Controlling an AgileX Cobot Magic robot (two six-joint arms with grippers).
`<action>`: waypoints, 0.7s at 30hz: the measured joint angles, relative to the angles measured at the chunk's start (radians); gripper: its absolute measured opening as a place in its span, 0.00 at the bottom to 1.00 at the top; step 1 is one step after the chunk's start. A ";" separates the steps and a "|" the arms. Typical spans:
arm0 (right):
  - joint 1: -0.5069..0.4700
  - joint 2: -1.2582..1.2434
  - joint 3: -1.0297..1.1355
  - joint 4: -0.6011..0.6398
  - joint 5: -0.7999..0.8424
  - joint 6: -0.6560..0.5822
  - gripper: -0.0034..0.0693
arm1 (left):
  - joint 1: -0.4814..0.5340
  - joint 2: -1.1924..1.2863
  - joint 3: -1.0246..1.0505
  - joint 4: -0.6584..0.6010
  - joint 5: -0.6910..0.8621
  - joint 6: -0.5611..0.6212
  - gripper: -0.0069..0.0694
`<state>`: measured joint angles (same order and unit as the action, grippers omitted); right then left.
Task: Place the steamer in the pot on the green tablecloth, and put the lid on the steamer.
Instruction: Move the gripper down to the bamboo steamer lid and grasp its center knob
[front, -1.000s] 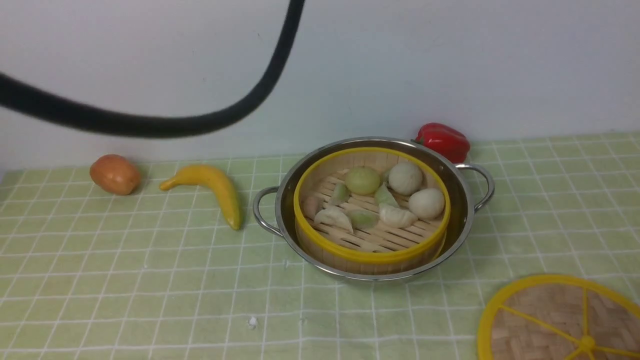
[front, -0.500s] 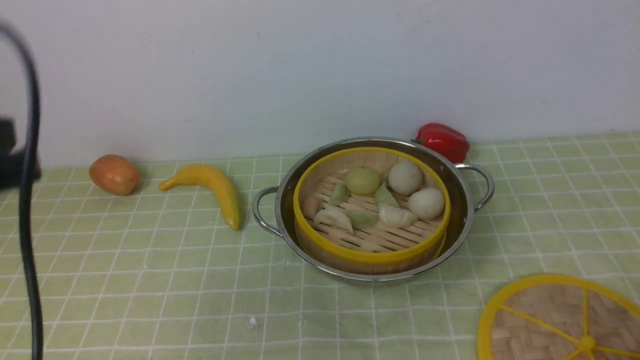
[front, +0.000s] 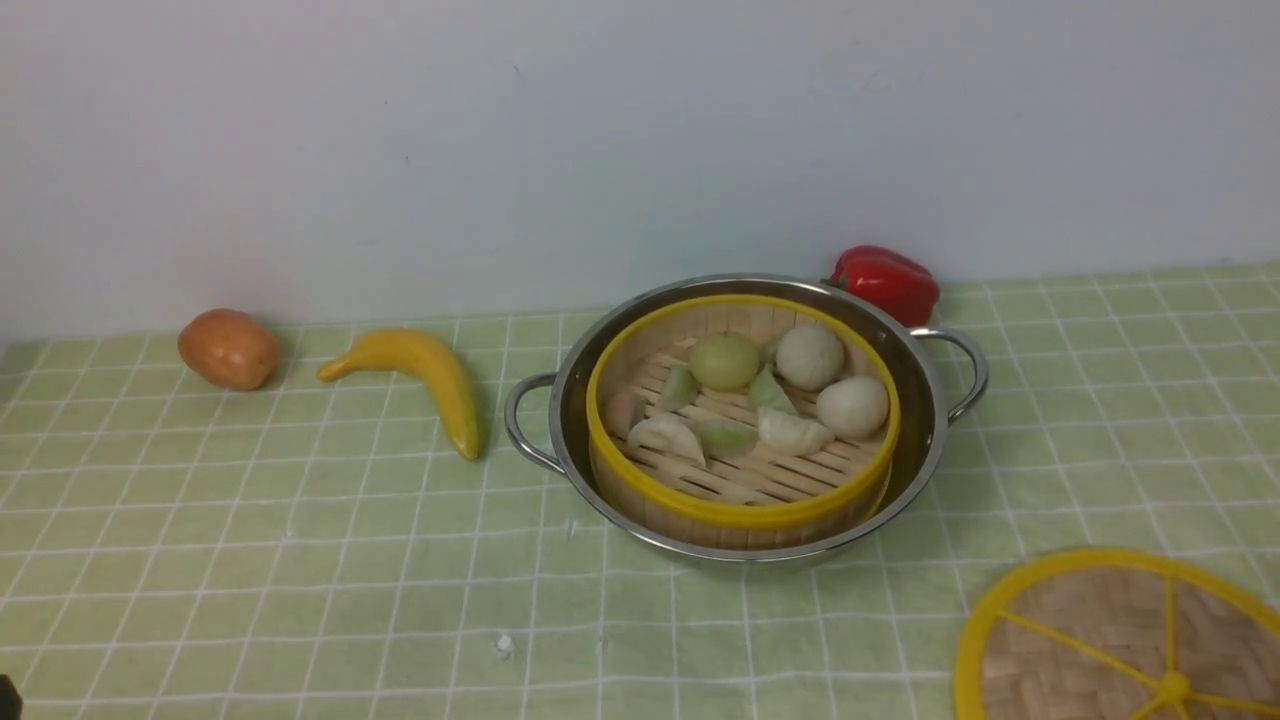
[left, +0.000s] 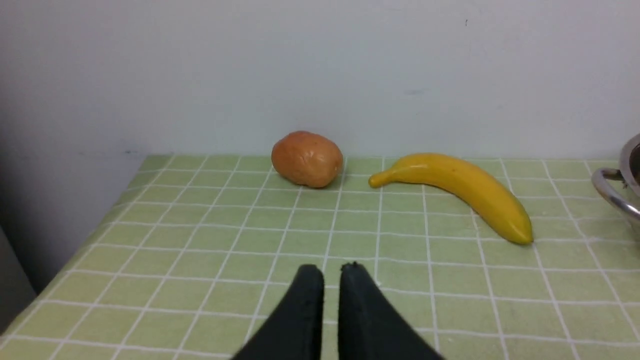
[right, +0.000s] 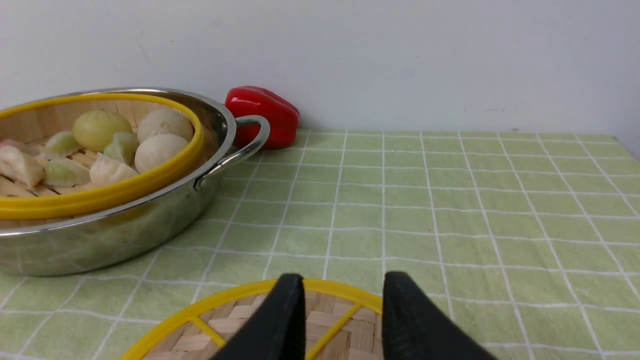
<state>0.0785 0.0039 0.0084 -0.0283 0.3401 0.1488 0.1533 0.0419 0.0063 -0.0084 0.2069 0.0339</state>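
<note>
Cable gone from front; bun-filled steamer sits in pot; left pincer barely parted, right pincer open.

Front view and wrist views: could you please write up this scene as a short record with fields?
steamer: inside the pot, uncovered, holding buns and dumplings
pot: on the green tablecloth
lid: flat on the cloth, front right of the pot, apart from it
left gripper: jaws slightly apart, empty, facing potato and banana
right gripper: open, well above the table; not touching the lid
other: red bell pepper behind the pot
task left: lid onto steamer
</note>
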 joint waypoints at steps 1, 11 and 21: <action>0.000 0.000 0.000 0.000 0.000 0.000 0.38 | 0.000 -0.029 0.001 0.008 0.087 0.001 0.17; 0.000 0.000 0.000 0.000 -0.001 0.000 0.38 | 0.000 -0.040 0.001 0.014 0.142 0.002 0.19; 0.000 0.000 0.000 0.000 -0.001 0.000 0.38 | 0.000 -0.041 0.001 0.015 0.142 0.002 0.22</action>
<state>0.0785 0.0039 0.0084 -0.0283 0.3394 0.1488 0.1533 0.0010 0.0074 0.0068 0.3484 0.0362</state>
